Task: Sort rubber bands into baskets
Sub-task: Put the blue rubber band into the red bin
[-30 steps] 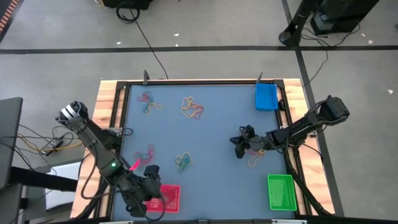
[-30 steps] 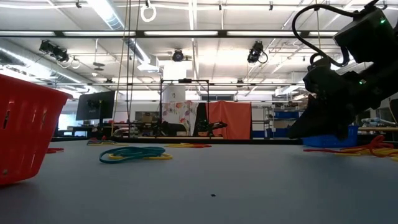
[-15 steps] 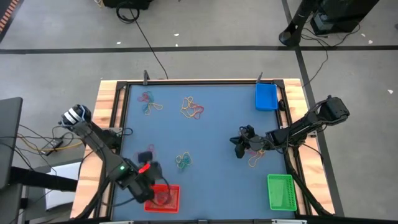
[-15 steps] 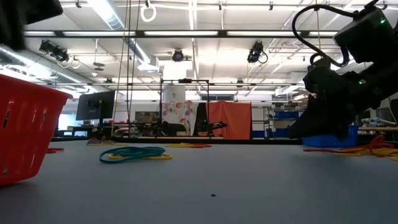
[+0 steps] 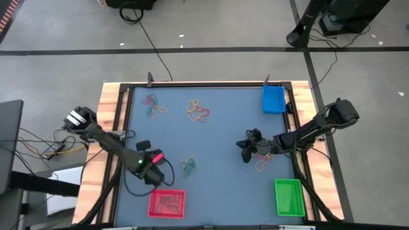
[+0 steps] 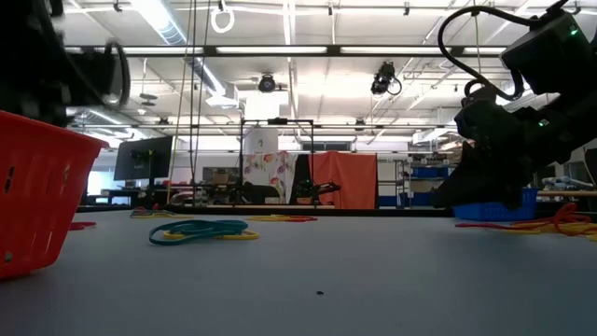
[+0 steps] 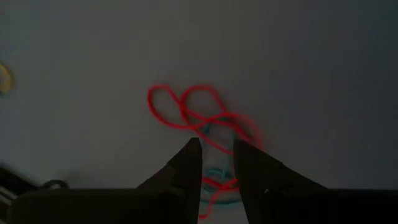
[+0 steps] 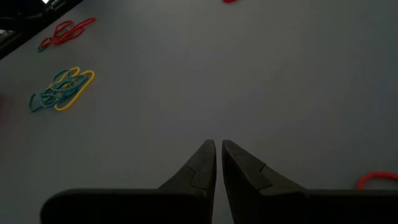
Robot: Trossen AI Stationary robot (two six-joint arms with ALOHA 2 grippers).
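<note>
The rubber bands lie in small heaps on the grey-blue table top. My left gripper (image 5: 149, 155) points down over a heap of red bands (image 7: 193, 109) with a teal one (image 7: 217, 171) in it. Its fingers are open (image 7: 216, 158) on either side of some strands; I see no touch. My right gripper (image 5: 245, 152) waits at the table's right, shut and empty (image 8: 218, 149), close to a red and yellow heap (image 5: 262, 165). The red basket (image 5: 167, 203) stands at the near edge, the green basket (image 5: 287, 196) at the near right, and the blue basket (image 5: 273, 99) at the far right.
Other heaps lie at the far left (image 5: 153, 106), the far middle (image 5: 197, 110) and the near middle (image 5: 188, 165). The middle of the table is bare. A raised frame (image 5: 204, 84) runs round the table. In the low view the red basket's wall (image 6: 33, 191) fills the left.
My left gripper has left the red basket at the near edge and gone toward the far edge, coming down over the heap of red bands. It has tipped to point more steeply down. The red basket now shows uncovered.
</note>
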